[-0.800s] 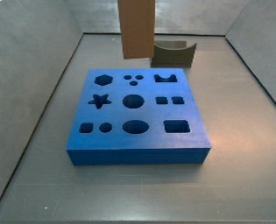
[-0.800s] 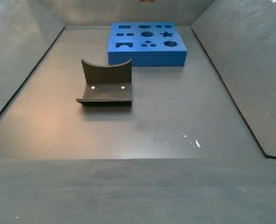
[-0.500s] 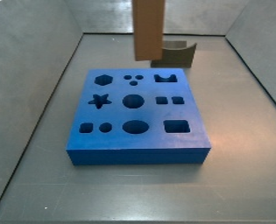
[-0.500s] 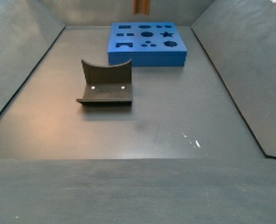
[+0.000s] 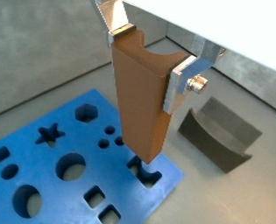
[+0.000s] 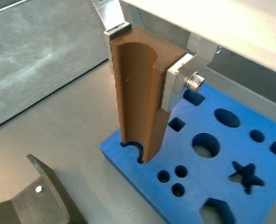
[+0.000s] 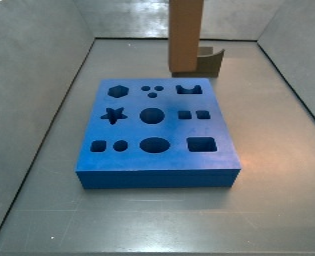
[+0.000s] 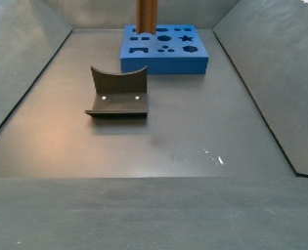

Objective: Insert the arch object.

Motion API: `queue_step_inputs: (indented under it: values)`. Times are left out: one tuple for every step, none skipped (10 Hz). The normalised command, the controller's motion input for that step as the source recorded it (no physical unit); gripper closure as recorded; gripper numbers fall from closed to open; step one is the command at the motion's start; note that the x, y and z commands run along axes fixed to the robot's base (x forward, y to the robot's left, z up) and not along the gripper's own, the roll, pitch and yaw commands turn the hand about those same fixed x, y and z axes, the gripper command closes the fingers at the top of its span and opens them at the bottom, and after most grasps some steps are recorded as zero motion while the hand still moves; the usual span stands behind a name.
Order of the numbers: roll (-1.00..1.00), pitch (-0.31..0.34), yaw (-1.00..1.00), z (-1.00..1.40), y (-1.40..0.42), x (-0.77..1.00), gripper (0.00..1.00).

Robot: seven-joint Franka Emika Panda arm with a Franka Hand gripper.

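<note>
My gripper is shut on the arch object, a tall orange-brown block with a curved groove down its whole length. It holds the block upright by its top, as both wrist views show. The block hangs over the far edge of the blue board, with its lower end just above the arch-shaped hole. In both side views only the block shows. The gripper itself is above the frame there.
The blue board has several shaped holes. A short dark grey-brown block with a concave top stands on the floor beyond the board's far edge, close to the hanging block. Grey walls enclose the floor.
The gripper has carried the arch object sideways along the board's far edge, towards the arch-shaped hole. The block now shows more in the side view that held only its lower tip before.
</note>
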Motion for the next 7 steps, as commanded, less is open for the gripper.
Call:
queue_step_inputs:
  values:
    - [0.00,-0.036,-0.07,-0.34,0.05,0.51,1.00]
    - [0.00,0.000,-0.09,-0.32,0.03,0.55,1.00]
    - [0.00,0.000,-0.08,-0.28,0.00,0.51,1.00]
    - [-0.03,0.000,-0.04,-0.20,0.00,0.41,1.00]
    - [0.00,0.026,0.00,-0.01,0.00,0.17,1.00]
    - [-0.03,0.040,0.00,0.00,0.00,0.06,1.00]
    - [0.00,0.000,0.00,-0.02,0.00,0.00,1.00]
